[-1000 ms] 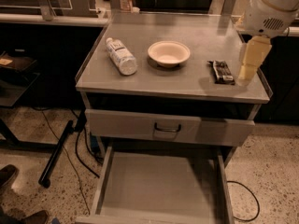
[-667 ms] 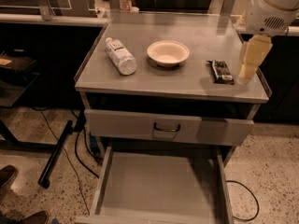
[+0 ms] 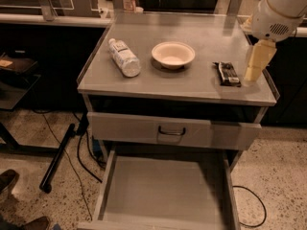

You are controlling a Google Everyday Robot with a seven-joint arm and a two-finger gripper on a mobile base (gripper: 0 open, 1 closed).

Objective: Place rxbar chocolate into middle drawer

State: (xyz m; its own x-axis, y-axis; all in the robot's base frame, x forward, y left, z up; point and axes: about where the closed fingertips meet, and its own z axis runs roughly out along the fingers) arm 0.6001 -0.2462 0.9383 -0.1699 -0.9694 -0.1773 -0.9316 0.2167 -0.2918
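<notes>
Gripper: the gripper (image 3: 251,76) hangs from the arm at the far right, pointing down at the table (image 3: 201,86), just right of the bar and close to the table's right edge.
Gripper state: open or closed cannot be told from this view; it holds nothing.
Rxbar chocolate: the rxbar chocolate (image 3: 227,74) lies flat on the table near its right side, right of the bowl (image 3: 173,54), apart from the gripper.
Middle drawer: the middle drawer (image 3: 163,191) is pulled out towards the near side, below the shut drawer front (image 3: 144,128) with its dark loop handle (image 3: 171,131); its floor is bare.
Change: almost none over the last second; the gripper stays beside the bar and the bar has not shifted.
Meaning for the task: in my judgement the grasp is not yet made, so pick-up, carry and drop into the drawer all remain.
Other things: a clear plastic bottle (image 3: 124,57) lies on its side at the left.
Writing: white print on the black wrapper and a label on the bottle, neither readable.
</notes>
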